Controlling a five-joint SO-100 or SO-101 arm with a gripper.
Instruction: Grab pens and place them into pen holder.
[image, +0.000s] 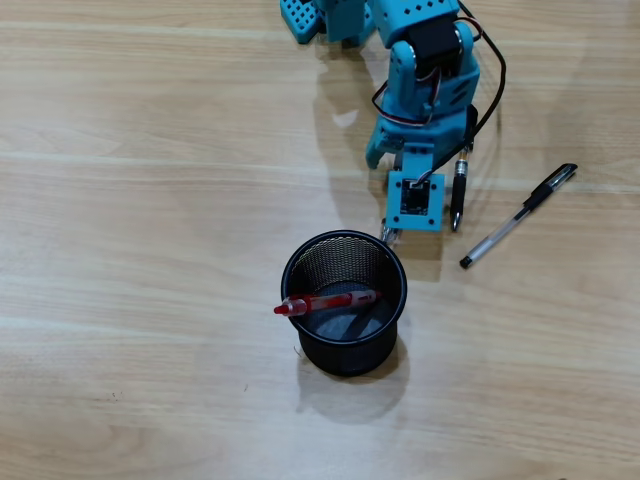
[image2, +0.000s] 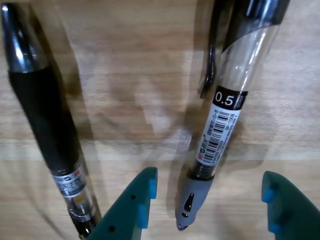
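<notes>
Wood: the table (image: 130, 250) is pale wood, seen from above.
Pen holder: a round black mesh cup (image: 344, 300) stands near the middle of the table.
Red pen: it (image: 328, 302) lies inside the pen holder, and its red end pokes over the left rim.
Claw: the blue claw (image2: 210, 200) is just above the pen holder's top right rim in the overhead view. In the wrist view its two tips are spread wide, and it holds nothing.
Grey-grip pen: it (image2: 220, 125) lies on the table between the two claw tips.
Dark pen: it (image: 459, 192) lies on the table up and right of the pen holder, beside the arm.
Black-cap pen: it (image: 518, 215) lies slanted, further right of the pen holder.
</notes>
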